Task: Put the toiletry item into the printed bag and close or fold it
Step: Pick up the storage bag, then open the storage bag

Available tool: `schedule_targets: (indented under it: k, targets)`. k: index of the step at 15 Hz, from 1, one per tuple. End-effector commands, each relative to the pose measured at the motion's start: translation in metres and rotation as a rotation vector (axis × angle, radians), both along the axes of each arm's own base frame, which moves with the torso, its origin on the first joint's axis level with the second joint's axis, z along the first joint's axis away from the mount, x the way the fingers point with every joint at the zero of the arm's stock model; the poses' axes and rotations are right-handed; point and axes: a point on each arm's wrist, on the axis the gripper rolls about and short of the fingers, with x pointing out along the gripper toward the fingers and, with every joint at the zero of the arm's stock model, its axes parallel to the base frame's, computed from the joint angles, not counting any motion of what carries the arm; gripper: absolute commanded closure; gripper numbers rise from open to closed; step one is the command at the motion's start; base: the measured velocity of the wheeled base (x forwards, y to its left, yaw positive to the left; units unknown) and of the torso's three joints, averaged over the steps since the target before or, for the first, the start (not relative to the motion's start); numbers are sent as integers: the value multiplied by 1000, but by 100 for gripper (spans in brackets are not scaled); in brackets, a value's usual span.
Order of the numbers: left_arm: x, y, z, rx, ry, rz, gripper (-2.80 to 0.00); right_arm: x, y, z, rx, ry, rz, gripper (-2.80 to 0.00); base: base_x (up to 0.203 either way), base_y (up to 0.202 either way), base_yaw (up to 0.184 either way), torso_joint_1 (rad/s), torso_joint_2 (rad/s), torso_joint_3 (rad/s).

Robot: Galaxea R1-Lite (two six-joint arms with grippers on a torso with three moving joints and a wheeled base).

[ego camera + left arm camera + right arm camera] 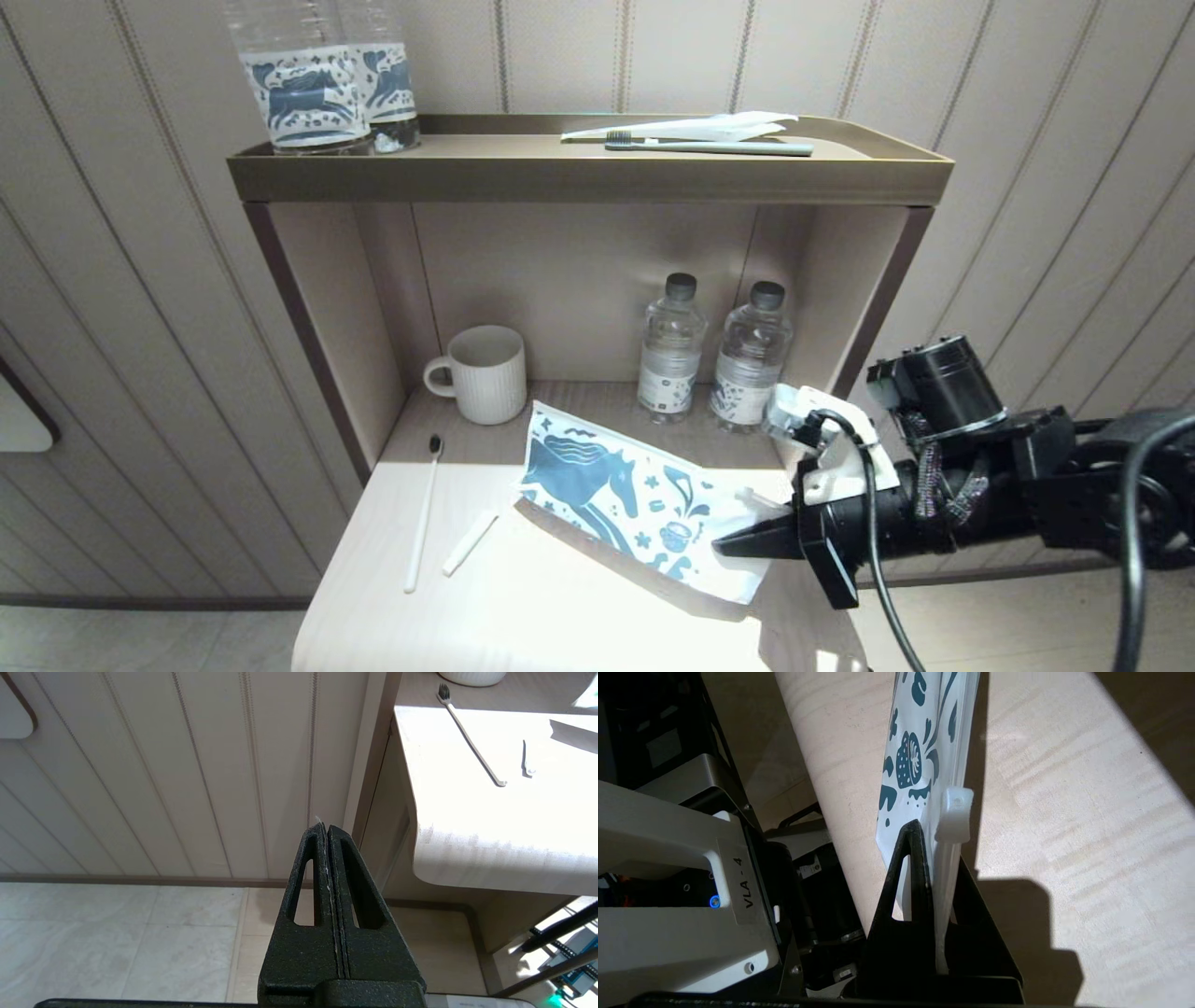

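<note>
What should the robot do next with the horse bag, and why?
Probably lift the printed bag a bit. The right gripper is shut on its edge by the white slider, and the white toothbrush lies outside on the table. The left gripper hangs shut, off to the side.

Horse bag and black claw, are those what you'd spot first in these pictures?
Yes. The printed bag with its blue horse tilts up off the sunny tabletop, pinched at its edge by the right claw near the white slider. A slim white toothbrush lies to the robot's left of it, and two water bottles stand behind.
</note>
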Motion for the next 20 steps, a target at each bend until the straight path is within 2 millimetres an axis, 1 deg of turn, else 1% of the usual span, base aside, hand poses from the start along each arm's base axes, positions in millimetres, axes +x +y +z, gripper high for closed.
schedule_targets:
  k: [1,3,5,9,15,16,17,20]
  targets:
    - [0,0,0,0,1,1,0,-17,-7,21,32,-69,2,0,0,0,0,0,0,0]
    - [0,0,0,0,1,1,0,-32,-13,36,60,-113,-6,0,0,0,0,0,0,0]
    - [0,0,0,0,1,1,0,-42,-17,37,66,-113,-6,0,0,0,0,0,0,0]
    - [0,0,0,0,1,1,0,-54,-23,37,69,-113,-18,0,0,0,0,0,0,0]
    - [0,0,0,0,1,-1,0,-54,-23,39,79,-105,-25,0,0,0,0,0,0,0]
    - [0,0,0,4,2,0,0,-53,-22,40,81,-109,-26,0,0,0,0,0,0,0]
    - [0,0,-1,7,4,3,0,-50,-20,46,87,-126,-31,0,0,0,0,0,0,0]
    - [0,0,-1,96,10,-22,0,-46,-16,50,72,-137,-84,0,0,0,0,0,0,0]
